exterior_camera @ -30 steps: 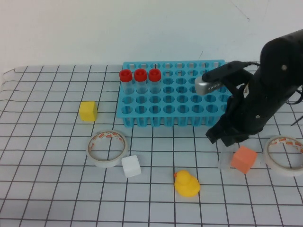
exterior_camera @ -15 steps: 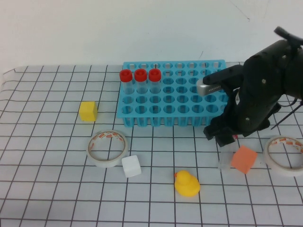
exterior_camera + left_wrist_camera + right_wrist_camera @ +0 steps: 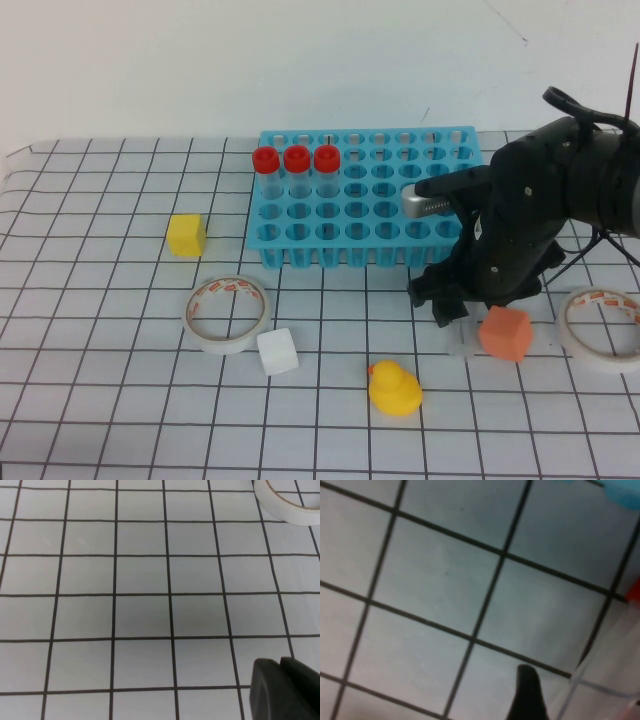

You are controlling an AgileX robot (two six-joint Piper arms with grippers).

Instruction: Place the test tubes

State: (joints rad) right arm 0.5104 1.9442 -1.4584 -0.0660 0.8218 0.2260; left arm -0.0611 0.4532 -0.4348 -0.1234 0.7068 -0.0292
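Note:
Three red-capped test tubes stand in the back left holes of the blue rack. A clear tube lies on the table against the orange cube. My right gripper hangs low just in front of the rack's right end, right beside that tube and open. In the right wrist view one dark finger shows beside the clear tube, with nothing gripped. My left gripper is shut and empty above bare gridded table, out of the high view.
A yellow duck, a white cube and a tape roll lie in front of the rack. A yellow cube sits at its left. Another tape roll lies at the far right. A tape roll also shows in the left wrist view.
My right arm has swung left and lowered towards the table, and its jaws have opened. The orange cube has shifted slightly left. The left arm has not moved.

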